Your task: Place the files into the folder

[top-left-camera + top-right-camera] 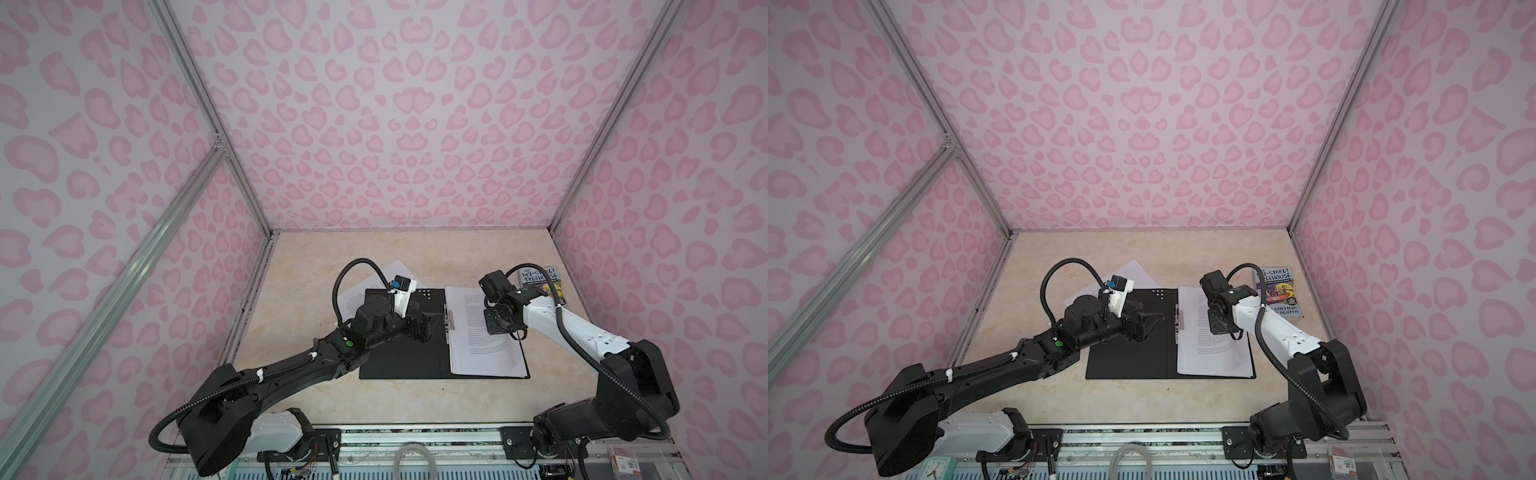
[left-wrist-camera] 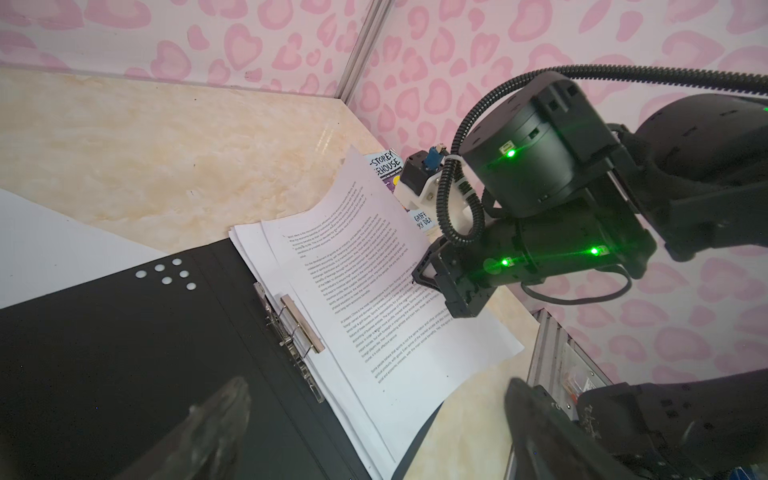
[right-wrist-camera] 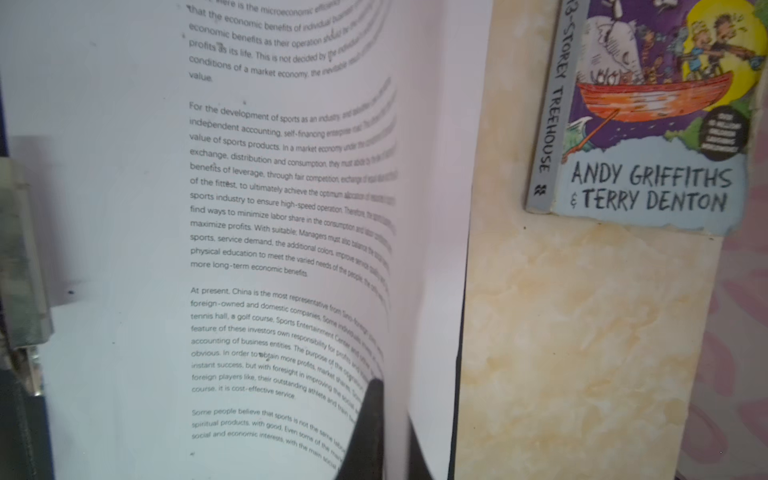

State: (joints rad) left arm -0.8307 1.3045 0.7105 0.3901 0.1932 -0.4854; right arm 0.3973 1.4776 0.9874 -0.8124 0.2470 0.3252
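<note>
Pink heart-print walls (image 1: 415, 124) round a beige marbled table (image 1: 311, 257). Mid-table, folder (image 1: 399, 357) open flat, black inside up, clip (image 2: 291, 328) on the spine. On its right half, files (image 1: 482, 353) stacked, left edge at the clip; whether clamped, cannot tell. Right gripper (image 2: 430, 278) pinched shut on the right edge of the top sheet (image 3: 270, 187), curling that edge up off the stack. Left gripper (image 2: 376, 390) spread wide, holding nothing, hovering over the folder's bare left half near the spine. Looks mostly done: bulk of the files already inside. Left to do, by the look of it: lay the top sheet down flat, fetch the loose sheet (image 1: 357, 291) lying on the table at the far left, partly under the folder's far left corner, then perhaps clamp the stack and shut the cover. Counting: one folder, one clip, two grippers. One book (image 1: 1277, 295) at the far right of the table, apart from the folder. Six white dots (image 2: 167, 280) on the folder's left half. One loose sheet outside. Inside, one lifted sheet plus a stack of several more, exact number unreadable from the staggered edges.
</note>
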